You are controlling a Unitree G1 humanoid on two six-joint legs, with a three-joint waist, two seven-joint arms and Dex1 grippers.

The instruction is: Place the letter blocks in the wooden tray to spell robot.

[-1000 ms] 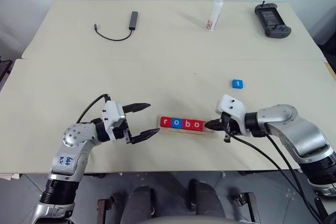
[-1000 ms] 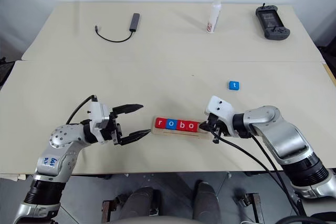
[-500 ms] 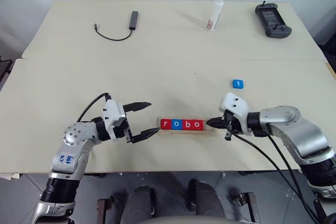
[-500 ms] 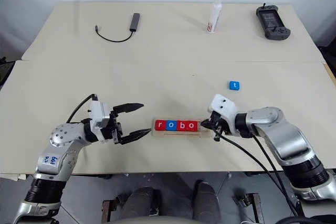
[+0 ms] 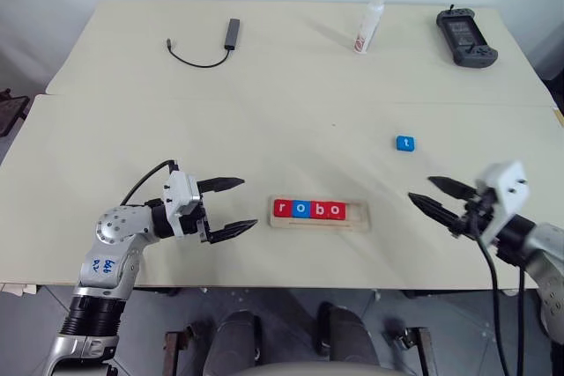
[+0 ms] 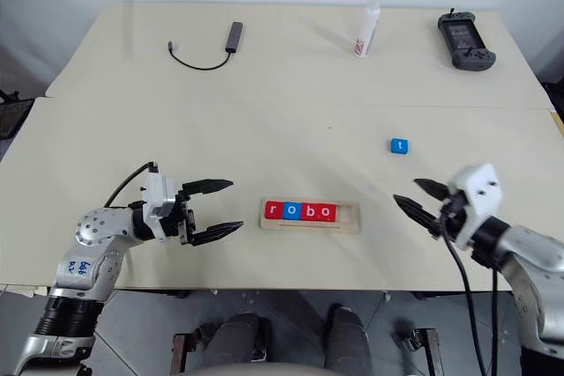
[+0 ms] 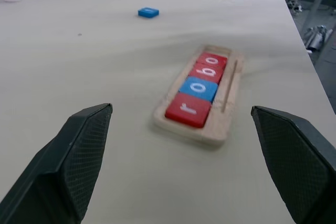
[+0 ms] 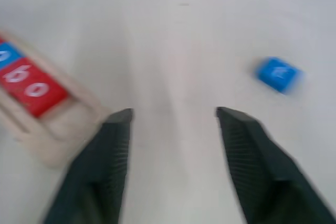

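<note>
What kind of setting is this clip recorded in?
Probably a lab or office test bench, not a home: two plain pale tables pushed together, bearing a handheld controller, a loose USB adapter cable and a small white bottle behind the wooden tray of letter blocks.

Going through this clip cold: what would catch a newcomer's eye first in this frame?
The wooden tray near the table's front edge, holding four letter blocks that read r, o, b, o, with its right end slot bare. Next, the lone blue t block lying on the table beyond and to the right of the tray. The left gripper and right gripper, both open and empty, flank the tray on either side.
</note>
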